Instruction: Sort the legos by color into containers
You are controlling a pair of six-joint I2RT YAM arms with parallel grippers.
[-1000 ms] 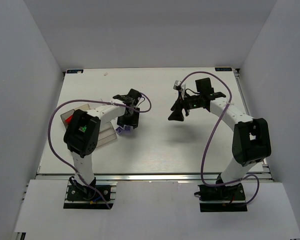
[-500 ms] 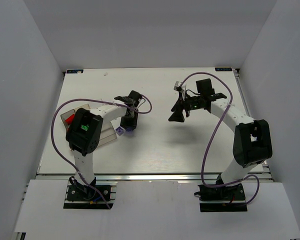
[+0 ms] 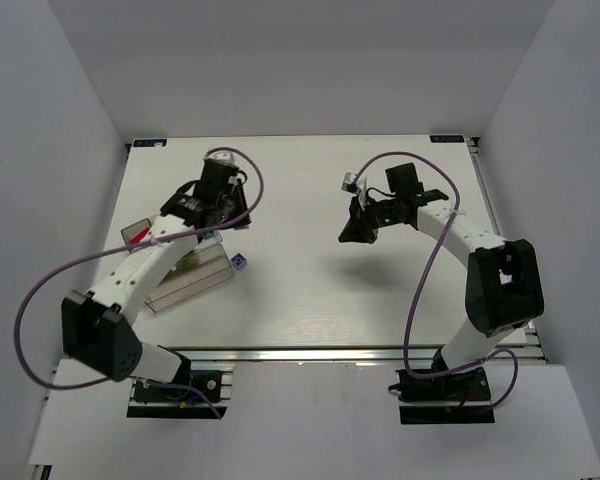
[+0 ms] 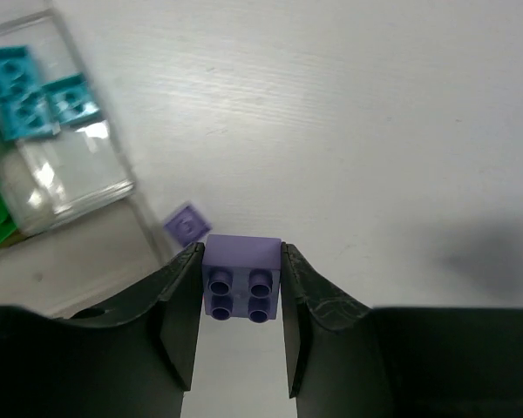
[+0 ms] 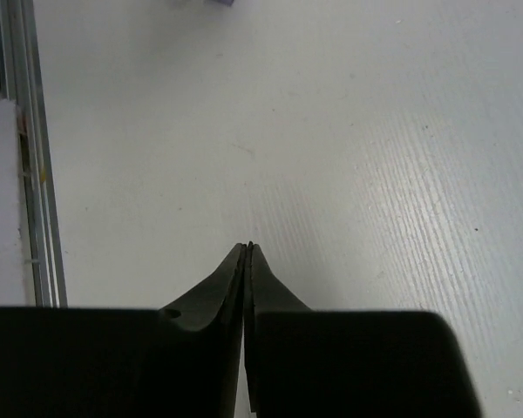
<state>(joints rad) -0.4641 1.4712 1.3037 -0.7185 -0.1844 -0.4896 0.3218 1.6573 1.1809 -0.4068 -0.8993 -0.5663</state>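
The left gripper (image 4: 241, 251), jaws partway closed, pinches a light purple brick (image 4: 241, 283) above the desk (image 3: 310, 290) toward its left edge, beside the container (image 4: 70, 178). A second purple brick (image 4: 187, 225) lies at the container's corner, perhaps touching it. The right gripper (image 5: 247, 248) is fully closed and empty over open desk nearer the right edge.

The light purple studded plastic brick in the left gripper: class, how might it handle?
Probably rigid: the light purple studded plastic brick shows square edges between the black fingers. Smooth sides may slip. Flat-faced, it should slide, not roll.
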